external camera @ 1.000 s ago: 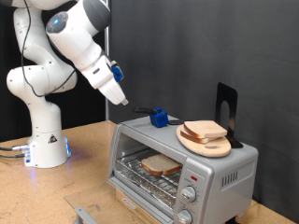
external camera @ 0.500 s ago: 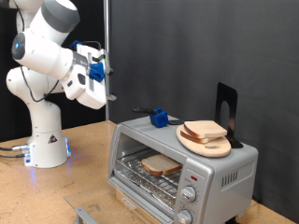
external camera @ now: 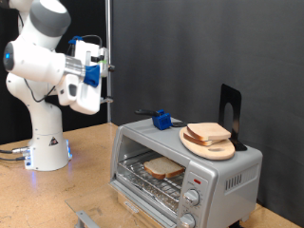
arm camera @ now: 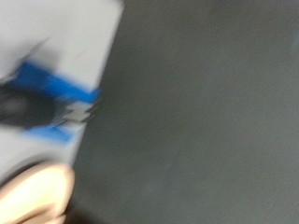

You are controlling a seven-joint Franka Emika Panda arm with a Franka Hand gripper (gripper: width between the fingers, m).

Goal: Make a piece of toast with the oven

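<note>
The silver oven (external camera: 204,169) stands at the exterior view's lower right, with two knobs on its front. One piece of toast (external camera: 163,168) lies inside on the wire rack, seen through the front. Two more slices lie stacked on a round wood board (external camera: 217,148) on top of the oven. My gripper (external camera: 106,74) is up in the air at the exterior view's left, well away from the oven, with nothing seen in it. The wrist view is blurred and does not show the fingers.
A small blue object (external camera: 163,120) with a black handle sits on the oven top; it also shows in the wrist view (arm camera: 56,89). A black stand (external camera: 229,106) rises behind the board. The robot base (external camera: 46,142) stands on the wooden table. A dark curtain hangs behind.
The arm has swung up and away from above the oven top towards the exterior view's left, and the hand has turned. The oven, the toast and the board have not moved.
</note>
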